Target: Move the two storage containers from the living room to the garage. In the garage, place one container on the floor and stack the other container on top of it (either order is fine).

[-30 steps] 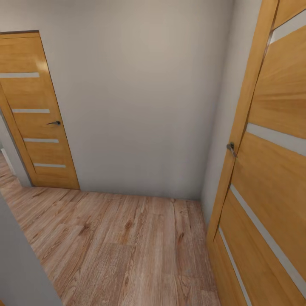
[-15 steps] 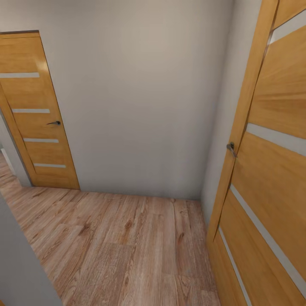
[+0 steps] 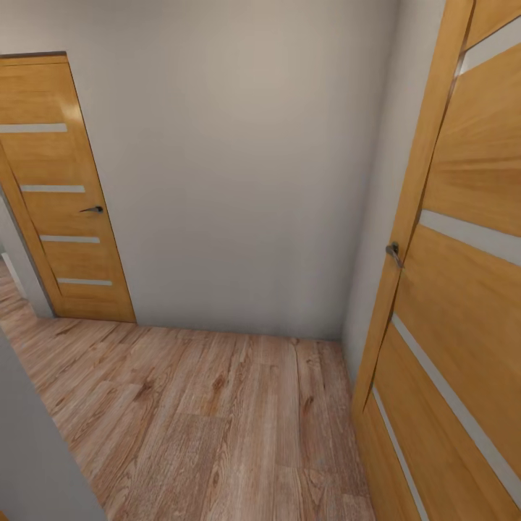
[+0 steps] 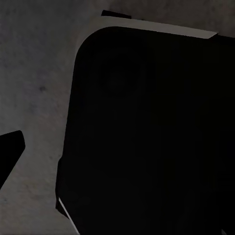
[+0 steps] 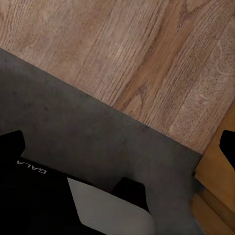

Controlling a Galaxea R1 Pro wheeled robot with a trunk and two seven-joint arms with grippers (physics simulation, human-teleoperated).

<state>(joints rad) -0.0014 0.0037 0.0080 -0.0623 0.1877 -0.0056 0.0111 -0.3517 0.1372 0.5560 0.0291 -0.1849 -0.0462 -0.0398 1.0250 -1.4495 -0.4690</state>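
The two storage containers are out of view. In the head view I face a small hallway with light wood-plank flooring point(image 3: 217, 420). My right gripper point(image 5: 120, 144) is open with nothing between its fingertips point(image 5: 12, 143); under it a dark grey mottled floor point(image 5: 73, 122) meets wood planks point(image 5: 127, 54) along a straight edge. One fingertip point(image 4: 10, 152) of my left gripper point(image 4: 117, 152) stands far out to the side, so it is open and empty. It hangs over the robot's dark base point(image 4: 147, 137) and grey floor point(image 4: 34, 73).
A plain grey wall point(image 3: 239, 181) closes the hallway straight ahead. A shut honey-wood door point(image 3: 61, 195) with a handle point(image 3: 94, 210) stands at the left. A second wooden door point(image 3: 463, 289) with a handle point(image 3: 393, 253) is close on the right. A wall corner point(image 3: 36, 449) juts in at the near left.
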